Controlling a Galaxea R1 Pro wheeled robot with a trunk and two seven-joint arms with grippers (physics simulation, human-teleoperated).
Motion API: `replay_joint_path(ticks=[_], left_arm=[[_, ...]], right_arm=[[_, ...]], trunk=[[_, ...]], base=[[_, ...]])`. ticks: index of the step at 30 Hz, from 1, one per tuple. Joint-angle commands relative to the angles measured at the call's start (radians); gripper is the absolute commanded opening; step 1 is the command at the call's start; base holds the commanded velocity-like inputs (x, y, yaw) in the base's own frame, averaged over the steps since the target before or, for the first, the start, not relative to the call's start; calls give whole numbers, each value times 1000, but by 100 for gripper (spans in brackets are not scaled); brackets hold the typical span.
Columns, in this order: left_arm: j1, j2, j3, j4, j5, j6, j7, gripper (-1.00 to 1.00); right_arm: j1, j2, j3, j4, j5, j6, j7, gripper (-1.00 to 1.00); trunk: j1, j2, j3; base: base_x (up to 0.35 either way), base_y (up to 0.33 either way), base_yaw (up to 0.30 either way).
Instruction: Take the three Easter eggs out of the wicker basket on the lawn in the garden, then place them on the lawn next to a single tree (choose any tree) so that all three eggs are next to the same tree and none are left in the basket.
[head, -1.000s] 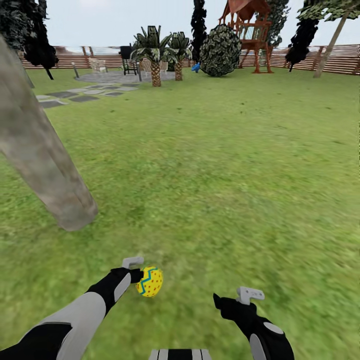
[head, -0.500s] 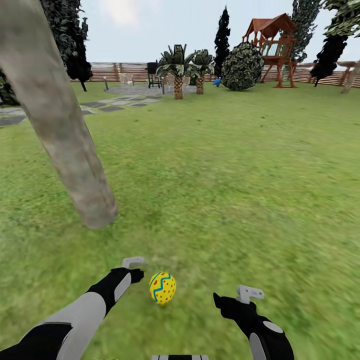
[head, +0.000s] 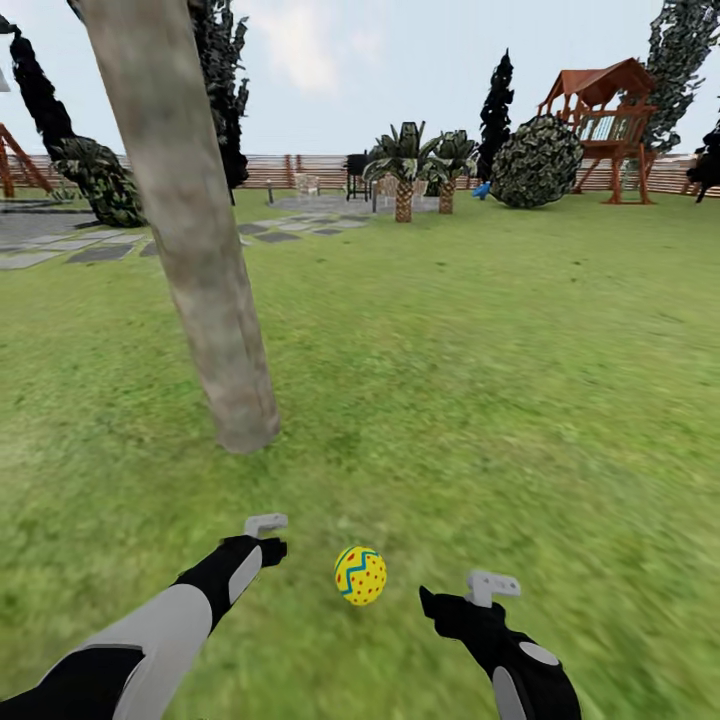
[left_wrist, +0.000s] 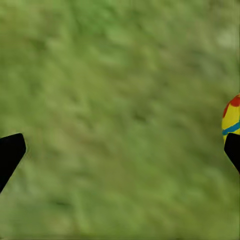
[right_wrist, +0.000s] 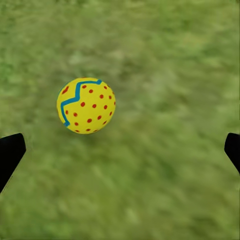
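Both end effectors stand wide open and hold nothing: in each wrist view the two black fingertips sit far apart over bare grass. In the head view the left end effector (head: 266, 535) is at lower left, the right end effector (head: 478, 598) at lower right. One Easter egg (head: 360, 575) lies on the lawn (head: 480, 380) between them, touching neither, below the single tree (head: 195, 240) trunk. The right wrist view shows its zigzag band; the left wrist view catches only its edge.
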Motion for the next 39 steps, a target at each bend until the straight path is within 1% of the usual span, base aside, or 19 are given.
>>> replay_joint_path(ticks=[1, 19, 34, 39], left_arm=[[0, 0, -1, -2, 10, 5, 6, 100], [0, 0, -1, 0, 8, 5, 8, 100], [-1, 0, -1, 4, 8, 5, 9, 100], [-1, 1, -1, 4, 8, 5, 9, 100]], right_arm=[[0, 0, 2, -1, -11, 4, -9, 100], [0, 0, 5, -1, -10, 3, -9, 100], [0, 0, 7, -1, -10, 2, -9, 100], [0, 0, 7, -1, -10, 3, -9, 100]], trunk=[[-1, 0, 3], [-9, 4, 73], [-15, 8, 131], [-18, 9, 148]], base=[[-1, 0, 278], [0, 0, 249], [0, 0, 20], [0, 0, 136]])
